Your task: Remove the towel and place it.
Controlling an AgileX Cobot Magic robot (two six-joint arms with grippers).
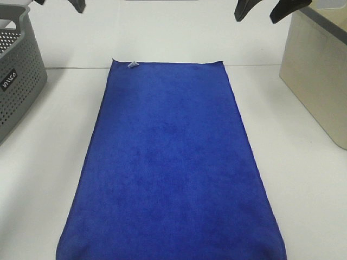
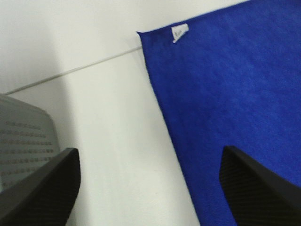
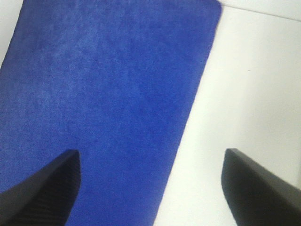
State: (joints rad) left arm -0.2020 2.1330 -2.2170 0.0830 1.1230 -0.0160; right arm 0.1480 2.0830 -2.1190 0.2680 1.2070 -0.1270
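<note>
Left end effector point(image 2: 149, 188) sees towel's point(image 2: 235, 94) tag point(image 2: 179, 32).

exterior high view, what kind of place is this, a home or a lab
Probably a lab test bench set up for laundry sorting, not a home: a bare white table, a blue towel laid flat, a grey basket and a beige bin on either side.

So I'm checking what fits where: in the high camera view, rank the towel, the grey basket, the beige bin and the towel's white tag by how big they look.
1. Towel, largest by far.
2. Beige bin and grey basket: both cut off by the frame, so unsure between them.
3. White tag, smallest.
</note>
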